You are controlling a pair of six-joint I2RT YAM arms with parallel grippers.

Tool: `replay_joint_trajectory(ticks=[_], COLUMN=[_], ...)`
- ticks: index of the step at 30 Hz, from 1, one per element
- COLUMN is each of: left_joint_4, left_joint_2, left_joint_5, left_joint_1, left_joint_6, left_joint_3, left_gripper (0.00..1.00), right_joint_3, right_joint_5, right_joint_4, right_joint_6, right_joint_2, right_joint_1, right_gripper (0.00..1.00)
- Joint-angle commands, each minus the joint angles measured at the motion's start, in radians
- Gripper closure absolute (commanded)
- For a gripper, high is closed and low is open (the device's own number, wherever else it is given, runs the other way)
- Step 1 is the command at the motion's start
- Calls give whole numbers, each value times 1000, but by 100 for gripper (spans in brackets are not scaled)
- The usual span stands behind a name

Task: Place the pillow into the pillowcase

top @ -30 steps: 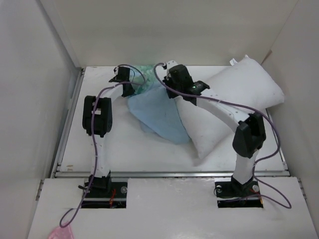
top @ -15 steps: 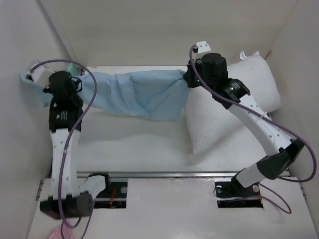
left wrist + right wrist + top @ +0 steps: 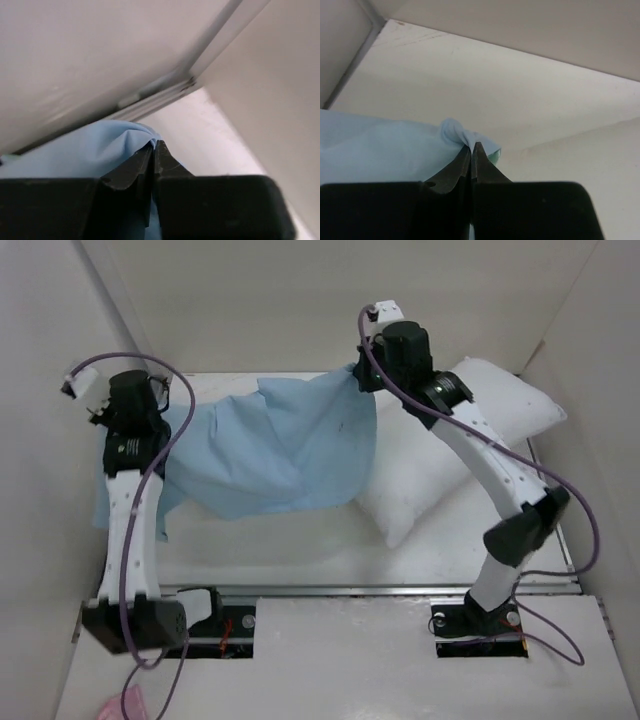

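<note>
1. White panel walls point(image 3: 300, 300) box in the white desk point(image 3: 300, 540) that carries the work.
2. The pillow point(image 3: 415, 490) lies on the desk below and to the right of the right tool. As far as the top view shows, it is outside the cloth.
3. The pillowcase point(image 3: 280, 445) hangs as a pale blue sheet stretched between the two tools, its lower edge drooping toward the desk.
4. The left tool point(image 3: 153, 147) is clamped on one upper corner of the pillowcase, with cloth bunched at its tips.
5. The right tool point(image 3: 471, 150) is clamped on the opposite corner, where a sliver of teal shows beside the pinch.
6. The step in hand looks like holding the case up to sort it; insertion has not begun. The next move likely calls for finding the open mouth and turning it toward the pillow, without either pinch slipping on the thin fabric.
</note>
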State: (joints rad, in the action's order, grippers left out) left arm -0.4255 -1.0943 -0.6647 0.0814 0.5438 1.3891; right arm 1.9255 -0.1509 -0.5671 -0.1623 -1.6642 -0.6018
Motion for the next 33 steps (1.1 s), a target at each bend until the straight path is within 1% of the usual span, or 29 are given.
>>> replay_joint_trajectory(ticks=[1, 2, 3, 4, 5, 6, 7, 8, 9, 10, 11, 12, 13, 14, 15, 16, 17, 18, 19, 20, 21, 22, 24, 25, 28, 29, 31, 32, 33], left_joint_4=[2, 2, -21, -74, -111, -148, -171, -158, -141, -96, -72, -47, -21, 28, 54, 83, 115, 157, 157, 157, 157, 148, 139, 130, 140, 149, 163, 163, 163], left_joint_2=[-241, -304, -434, -488, -536, -594, -595, -595, -581, -537, -511, -481, -425, -397, -372, -349, -319, -319, -319, -338, -358, -383, -461, -484, -545, -546, -575, -587, -602], left_joint_5=[58, 86, 100, 100, 118, 119, 110, 109, 125, 178, 178, 248, 285, 316, 380, 419, 453, 477, 509, 510, 519, 528, 545, 560, 612, 602, 577, 577, 568], left_joint_1=[58, 82, 121, 133, 133, 133, 133, 117, 107, 97, 96, 86, 86, 57, 41, 23, -18, -43, -70, -101, -170, -201, -265, -276, -298, -313, -327, -338, -338], left_joint_6=[33, 57, 74, 74, 74, 74, 74, 52, 42, 24, 13, 4, 4, -7, -7, -19, -19, -19, -30, -39, -48, -57, -67, -67, -67, -67, -67, -58, -58], left_joint_3=[-61, -29, 3, 43, 145, 186, 212, 223, 212, 180, 180, 132, 102, 70, 1, -33, -62, -85, -97, -98, -98, -85, -67, -67, -55, -55, -55, -55, -41], left_gripper=[95, 82, 67, 46, 21, 0, 0, 0, 0, 0, 0, 0, 0, 0, 0, 0, 0, 0, 0, 0, 0, 0, 0, 0, 0, 0, 0, 0, 0], right_joint_3=[117, 180, 254, 414, 490, 554, 590, 542, 461, 258, 159, 74, 2, -116, -166, -218, -268, -360, -403, -443, -527, -564, -620, -649, -649, -640, -629, -610, -609], right_joint_5=[-7, -7, -7, -7, -24, -35, -35, -47, -58, -82, -82, -82, -96, -96, -96, -96, -96, -96, -79, -67, -27, -16, 16, 39, 131, 140, 122, 104, 81], right_joint_4=[1, 13, 13, -6, -61, -101, -128, -110, -67, 46, 47, 123, 139, 139, 113, 98, 76, 29, 4, -22, -39, -39, -14, 5, 52, 73, 88, 79, 64], right_joint_6=[-2, 7, 7, 24, 24, 39, 49, 59, 70, 84, 84, 95, 95, 95, 95, 95, 95, 95, 86, 86, 86, 86, 86, 86, 95, 95, 95, 86, 57], right_joint_2=[-261, -329, -398, -463, -565, -595, -595, -551, -498, -367, -365, -244, -188, -140, -56, -17, 18, 52, 108, 135, 156, 184, 184, 167, 58, -18, -99, -173, -199], right_joint_1=[66, 82, 106, 117, 117, 129, 129, 129, 129, 138, 139, 139, 151, 166, 166, 180, 180, 180, 180, 180, 180, 180, 180, 180, 180, 180, 180, 180, 180], right_gripper=[100, 100, 100, 100, 88, 80, 70, 59, 34, 1, 1, 1, 1, 1, 1, 1, 1, 1, 1, 1, 1, 1, 1, 1, 1, 1, 1, 4, 27])
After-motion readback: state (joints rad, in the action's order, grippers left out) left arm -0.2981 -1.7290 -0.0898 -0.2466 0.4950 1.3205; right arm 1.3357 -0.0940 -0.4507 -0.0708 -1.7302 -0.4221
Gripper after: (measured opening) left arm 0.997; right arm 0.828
